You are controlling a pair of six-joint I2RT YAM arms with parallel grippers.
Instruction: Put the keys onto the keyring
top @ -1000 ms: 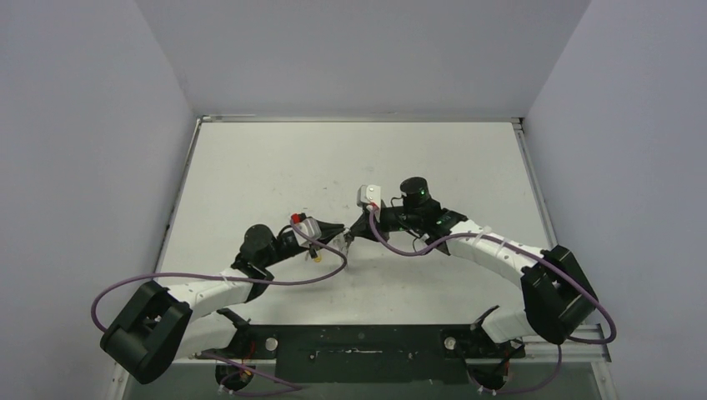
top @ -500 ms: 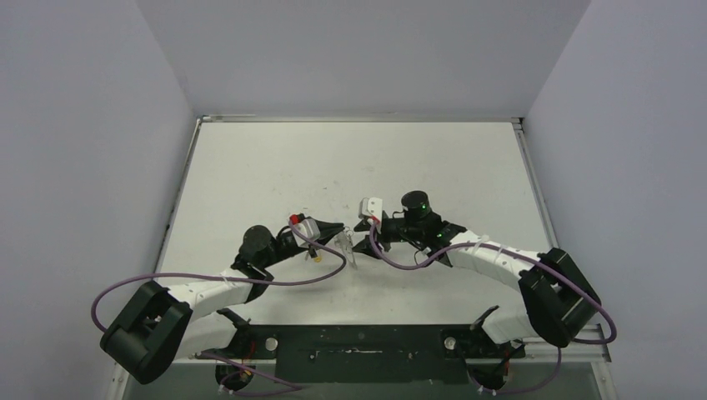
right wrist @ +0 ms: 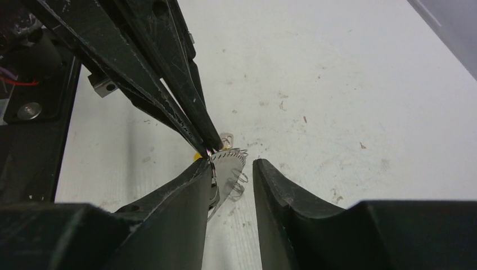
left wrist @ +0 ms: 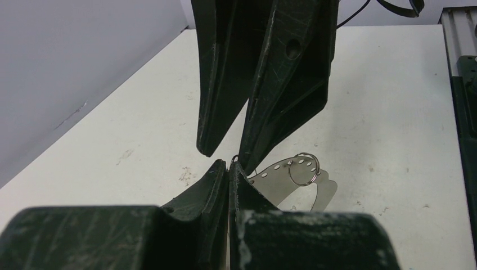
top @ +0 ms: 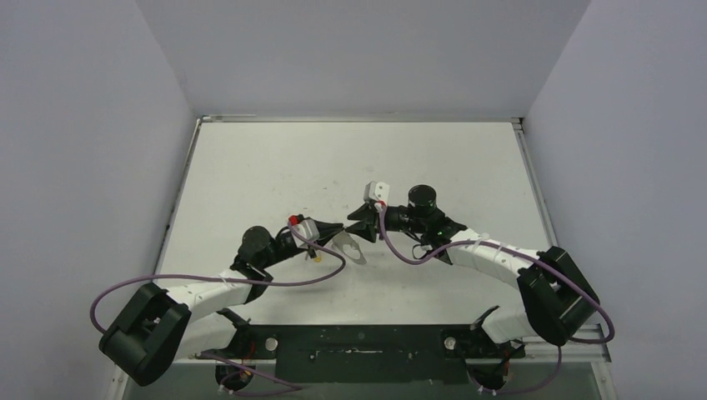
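The keyring (left wrist: 281, 180) is a thin silvery crescent with a row of holes and small wire rings (left wrist: 304, 169) along its edge. My left gripper (left wrist: 229, 164) is shut on one end of it, well above the table. In the top view the keyring (top: 354, 250) sticks out to the right of the left gripper (top: 338, 237). My right gripper (right wrist: 232, 169) is open around the keyring (right wrist: 228, 179), whose edge rests against its left finger (right wrist: 194, 185). A yellow key head (right wrist: 196, 155) peeks out behind the left gripper's fingers (right wrist: 180, 107); it shows as a yellow spot (top: 315, 257) below that gripper.
The white table (top: 275, 167) is scuffed, with walls on three sides. Purple cables (top: 250, 279) loop off both arms. The black base rail (top: 358, 350) runs along the near edge. Both grippers meet tip to tip at mid-table.
The right gripper has opened and risen slightly. The keyring has swung from edge-on to lying flatter in the top view. The left gripper has stayed shut and still.
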